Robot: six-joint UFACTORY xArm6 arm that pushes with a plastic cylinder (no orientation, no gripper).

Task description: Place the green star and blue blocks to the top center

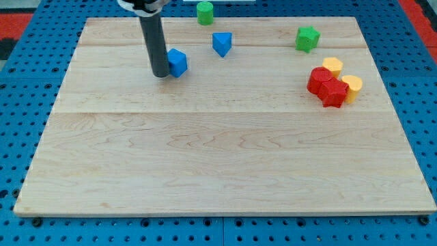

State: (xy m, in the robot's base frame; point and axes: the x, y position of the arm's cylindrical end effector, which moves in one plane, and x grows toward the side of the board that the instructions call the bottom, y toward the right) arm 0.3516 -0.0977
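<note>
The green star [307, 38] lies near the view's top right on the wooden board [218, 157]. A blue cube-like block [177, 62] sits at the upper left of centre. A blue wedge-shaped block [222, 44] lies right of it, nearer the top centre. My tip [161, 74] rests on the board just left of the blue cube-like block, touching or almost touching its left side. The rod rises from there to the view's top.
A green cylinder [205, 12] stands at the board's top edge, near centre. At the right, two red blocks [326, 85] sit clustered with two yellow blocks [332, 66] [352, 87]. A blue pegboard surrounds the board.
</note>
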